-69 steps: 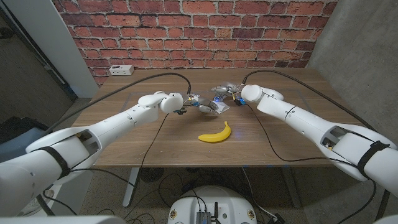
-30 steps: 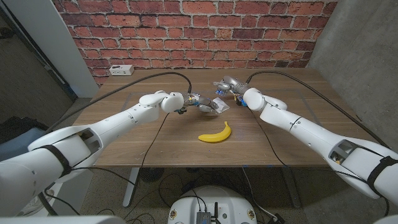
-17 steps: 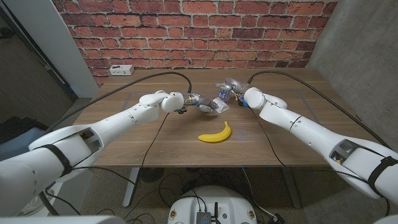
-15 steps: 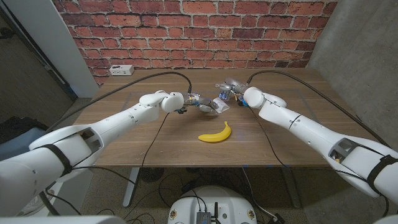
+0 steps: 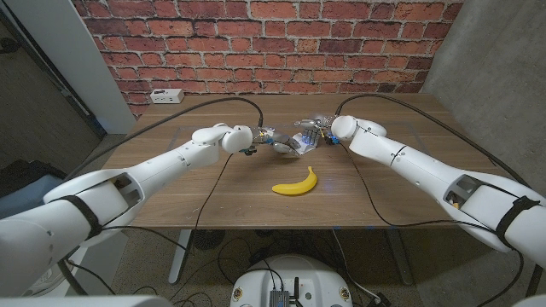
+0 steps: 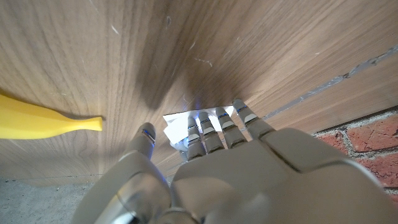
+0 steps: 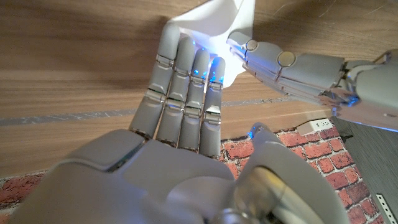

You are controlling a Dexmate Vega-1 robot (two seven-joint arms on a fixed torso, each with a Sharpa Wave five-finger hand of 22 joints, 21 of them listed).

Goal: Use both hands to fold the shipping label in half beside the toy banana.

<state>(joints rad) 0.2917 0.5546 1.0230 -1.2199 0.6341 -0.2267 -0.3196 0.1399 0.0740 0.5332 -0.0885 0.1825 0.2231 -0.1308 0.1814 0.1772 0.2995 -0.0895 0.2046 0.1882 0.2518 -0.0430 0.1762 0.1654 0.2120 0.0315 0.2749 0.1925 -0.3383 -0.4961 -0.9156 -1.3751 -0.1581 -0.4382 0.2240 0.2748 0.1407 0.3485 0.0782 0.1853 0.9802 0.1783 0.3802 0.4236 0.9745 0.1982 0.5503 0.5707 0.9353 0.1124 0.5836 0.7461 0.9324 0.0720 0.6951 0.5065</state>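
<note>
The white shipping label [image 5: 298, 145] lies partly lifted and bent on the wooden table, just behind the yellow toy banana [image 5: 297, 182]. My left hand [image 5: 268, 139] holds the label's left edge, with the label [image 6: 182, 125] showing between its thumb and fingers and the banana [image 6: 38, 121] off to one side. My right hand [image 5: 313, 131] reaches in from the label's right. Its straight fingers [image 7: 186, 68] lie against the curled label [image 7: 217, 17] with the thumb apart. The left hand [image 7: 292, 67] meets the same sheet from the other side.
A white power strip [image 5: 164, 96] sits at the table's back left, near the brick wall. Black cables [image 5: 223, 104] run from both wrists across the table. Bare wood [image 5: 213, 200] stretches in front of and beside the banana.
My right hand has come forward from behind the label and now lays its fingers on it. The left hand and the banana have stayed where they were.
</note>
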